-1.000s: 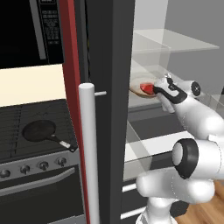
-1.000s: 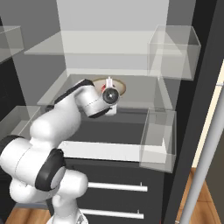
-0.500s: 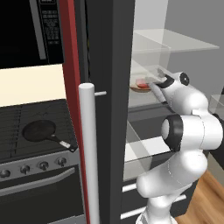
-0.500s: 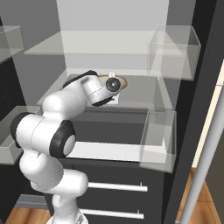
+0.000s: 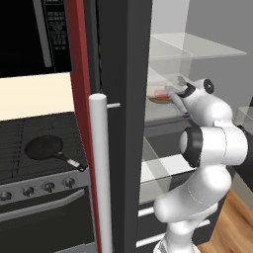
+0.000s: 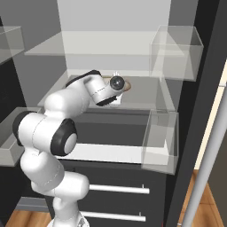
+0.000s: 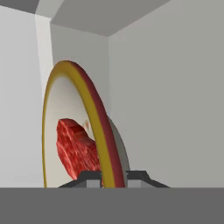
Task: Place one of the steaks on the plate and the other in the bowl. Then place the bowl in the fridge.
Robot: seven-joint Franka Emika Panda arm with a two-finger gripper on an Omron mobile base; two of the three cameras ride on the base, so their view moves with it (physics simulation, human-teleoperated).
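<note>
While the pincer is clamped on its rim, the bowl with one steak sits on a fridge shelf.

Kitchen, open fridge, stove, frying pan

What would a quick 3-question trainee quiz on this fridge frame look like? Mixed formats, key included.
1. True or false: the end effector is shut on the rim of the bowl.
2. What lies in the bowl? A) a steak B) a fork C) nothing
3. Fill in: the bowl is inside the ____, at a glass shelf.

Key
1. True: the finger tips sit on either side of the tan rim in the hand view.
2. A: one red steak lies against the whitish inside.
3. fridge: its door stands open, and the frying pan sits on the stove outside it.
</note>
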